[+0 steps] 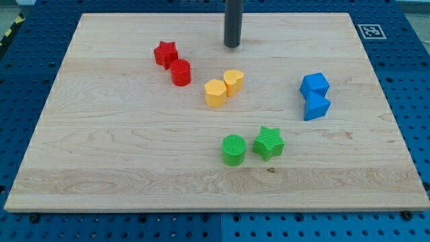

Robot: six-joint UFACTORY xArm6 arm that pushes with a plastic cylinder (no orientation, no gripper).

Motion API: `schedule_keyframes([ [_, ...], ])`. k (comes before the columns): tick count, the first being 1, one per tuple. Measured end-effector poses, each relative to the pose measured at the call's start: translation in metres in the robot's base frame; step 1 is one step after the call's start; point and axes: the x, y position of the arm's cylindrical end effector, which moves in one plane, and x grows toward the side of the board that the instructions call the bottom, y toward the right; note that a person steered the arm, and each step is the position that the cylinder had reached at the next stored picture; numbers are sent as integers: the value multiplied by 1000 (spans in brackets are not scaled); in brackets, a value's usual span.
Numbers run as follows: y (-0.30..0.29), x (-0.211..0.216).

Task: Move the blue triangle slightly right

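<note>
The blue triangle [316,107] lies at the view's right on the wooden board [121,148], touching a blue cube-like block [314,85] just above it. My tip [232,46] stands near the view's top centre, far up and left of the blue triangle, touching no block.
A red star [165,54] and a red cylinder [181,72] sit at upper left. Two yellow blocks [216,93] [234,82] sit in the middle. A green cylinder [234,149] and a green star [269,142] sit below centre. A marker tag [369,31] is at the top right corner.
</note>
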Motion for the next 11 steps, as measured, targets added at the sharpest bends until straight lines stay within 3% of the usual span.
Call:
schedule_keyframes([
  [5, 117, 59],
  [11, 104, 158],
])
